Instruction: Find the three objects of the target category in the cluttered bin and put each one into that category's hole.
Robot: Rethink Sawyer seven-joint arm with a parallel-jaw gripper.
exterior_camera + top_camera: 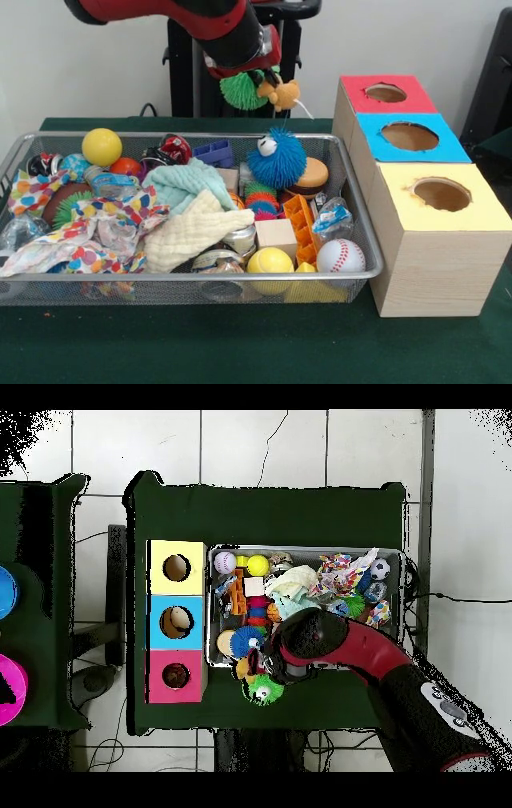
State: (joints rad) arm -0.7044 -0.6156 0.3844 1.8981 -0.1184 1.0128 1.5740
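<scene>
My gripper (262, 80) hangs above the far rim of the wire-mesh bin (192, 277), shut on the green spiky puffball (243, 90). The small orange tiger plush (281, 94) hangs right beside the puffball, also lifted off the table. In the overhead view the gripper (266, 676) holds the green puffball (262, 690) and the plush (243, 669) between the bin (404, 584) and the table's edge, right of the red-topped box. The blue spiky puffball (276, 158) with googly eyes sits in the bin's far right part. The red-topped box's hole (386, 93) is open.
The blue-topped box (410, 136) and the yellow-topped box (441, 194) stand in a row with the red one, right of the bin. The bin holds yellow balls (102, 146), a white baseball (341, 256), cloths (192, 228), an orange crate (300, 228) and other clutter.
</scene>
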